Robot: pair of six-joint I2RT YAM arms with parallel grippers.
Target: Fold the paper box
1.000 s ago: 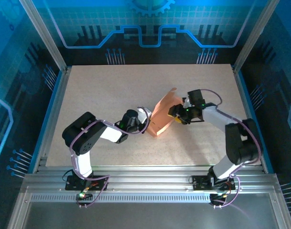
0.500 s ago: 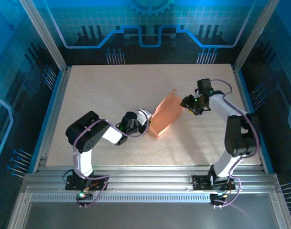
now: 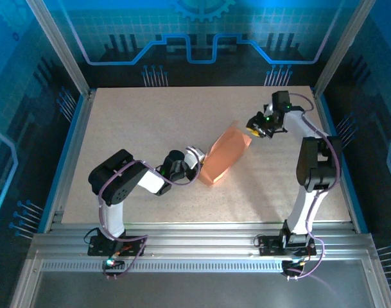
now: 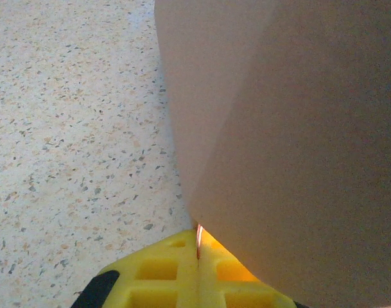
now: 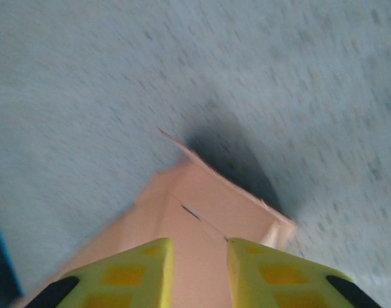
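Observation:
The paper box [image 3: 224, 154] is a salmon-pink cardboard shape lying slantwise at mid-table. In the left wrist view the paper box [image 4: 298, 128] rises as a plain creased wall close ahead. My left gripper [image 3: 198, 164] sits at its near-left end. Seen from the left wrist, my left gripper [image 4: 198, 251] is shut on a thin cardboard edge between the yellow pads [image 4: 160, 273]. My right gripper [image 3: 253, 128] hovers just off the box's far-right corner. In the blurred right wrist view my right gripper [image 5: 198, 269] is open, and the paper box [image 5: 205, 208] shows below through the gap, untouched.
The speckled tabletop [image 3: 150, 122] spreads wide on the far and left sides. Blue side walls with aluminium posts [image 3: 76, 122] border it, and a metal rail [image 3: 201, 247] with the arm bases runs along the near edge.
My right gripper has pulled back towards the far right, off the box, with its jaws narrowing. The box's raised flap now lies down. The left gripper has kept its grip.

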